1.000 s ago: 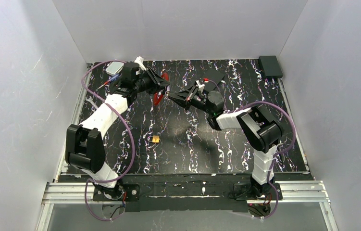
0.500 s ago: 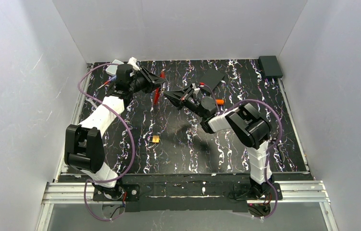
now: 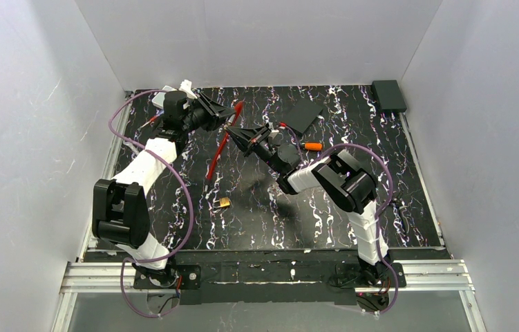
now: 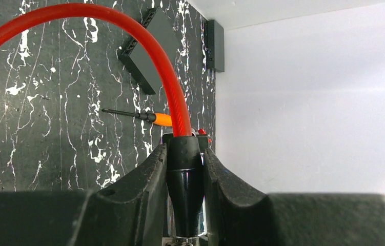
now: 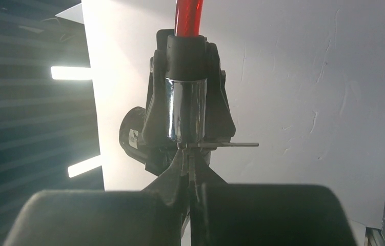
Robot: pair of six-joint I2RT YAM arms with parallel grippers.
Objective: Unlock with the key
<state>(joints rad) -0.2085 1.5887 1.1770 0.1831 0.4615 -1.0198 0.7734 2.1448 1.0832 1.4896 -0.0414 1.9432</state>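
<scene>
The red cable lock (image 3: 218, 149) has a black and chrome end (image 4: 185, 169), and my left gripper (image 4: 185, 154) is shut on that end at the back left of the table (image 3: 223, 115). From the gripper the cable (image 4: 164, 66) arcs up and to the left. My right gripper (image 3: 240, 133) faces it and is shut on the small silvery key (image 5: 216, 144). The key meets the bottom of the chrome barrel (image 5: 186, 110) right at my closed fingertips (image 5: 187, 156). How deep the key sits is hidden.
A small brass padlock (image 3: 223, 202) lies mid-table, below the cable's trailing end. An orange-handled screwdriver (image 3: 312, 146) and a flat black plate (image 3: 305, 114) lie right of the grippers. A black box (image 3: 388, 95) sits in the back right corner.
Both grippers have shifted left and toward the back wall, still joined at the lock. The red cable, bunched short before, now trails long toward the front.
</scene>
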